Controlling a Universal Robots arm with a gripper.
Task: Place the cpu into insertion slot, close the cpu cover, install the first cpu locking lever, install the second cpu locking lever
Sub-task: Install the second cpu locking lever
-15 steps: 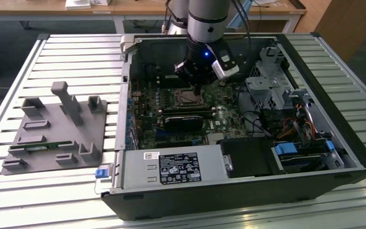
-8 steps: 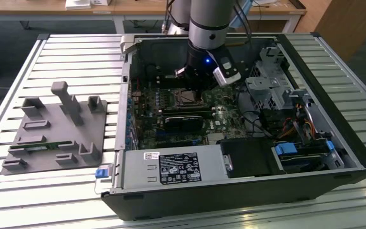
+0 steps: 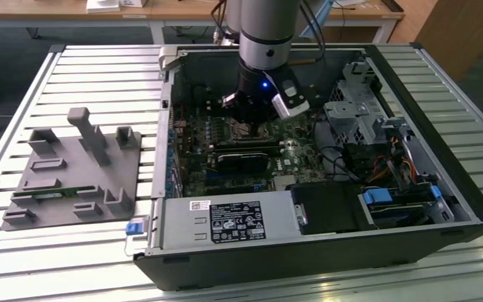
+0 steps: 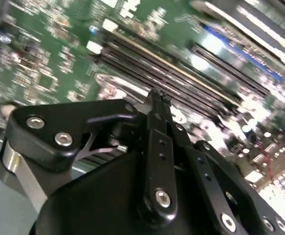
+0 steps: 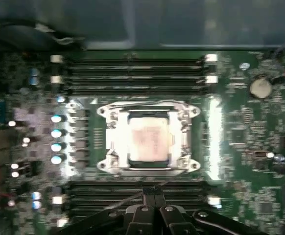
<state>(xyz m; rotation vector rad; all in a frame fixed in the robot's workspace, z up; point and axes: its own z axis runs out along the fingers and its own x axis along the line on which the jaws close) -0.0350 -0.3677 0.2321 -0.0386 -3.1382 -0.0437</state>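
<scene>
In the first wrist view the cpu (image 5: 149, 139), a pale square chip, lies flat in the insertion slot (image 5: 148, 166) on the green board. The silvery cpu cover (image 5: 114, 142) lies down around it, framing the chip through its window. My gripper (image 5: 151, 193) hangs just beside the socket, over the long black card slots, with its black fingers (image 4: 154, 105) pressed together and shut. A thin metal rod runs slantwise past the fingertips; I cannot tell if they touch it. In the exterior view the gripper (image 3: 246, 126) reaches down into the open computer case over the socket.
Long black memory slots (image 5: 132, 73) flank the socket on two sides. The case walls (image 3: 170, 94), drive cages (image 3: 359, 113) and power supply (image 3: 224, 220) hem in the arm. A grey fixture plate (image 3: 73, 173) lies on the slatted table at the exterior view's left.
</scene>
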